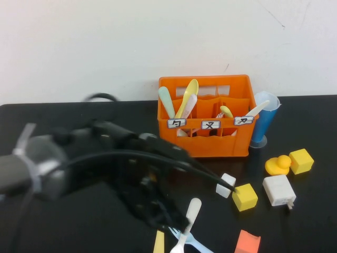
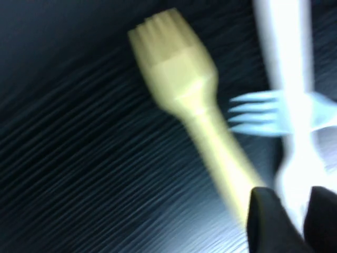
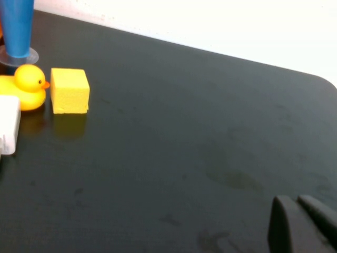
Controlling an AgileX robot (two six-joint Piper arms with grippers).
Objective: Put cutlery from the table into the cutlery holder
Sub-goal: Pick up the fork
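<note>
On the black table (image 1: 79,232), near the front edge, lie a yellow fork (image 1: 159,242), a light blue fork (image 1: 194,242) and a cream-white rounded-handle piece (image 1: 190,213) that crosses the blue fork. My left gripper (image 1: 176,221) is low over them. In the left wrist view its fingers (image 2: 266,219) sit close on either side of the white piece (image 2: 287,79), beside the yellow fork (image 2: 179,79) and the blue fork (image 2: 258,113). The orange cutlery holder (image 1: 221,145) stands at the back with several utensils in it. My right gripper (image 3: 295,199) is shut and empty over bare table.
A blue cup (image 1: 263,121) stands right of the holder. A yellow duck (image 1: 277,164), two yellow blocks (image 1: 301,160) (image 1: 245,197), a small white block (image 1: 225,185), a white charger (image 1: 278,190) and an orange block (image 1: 247,243) lie at the right.
</note>
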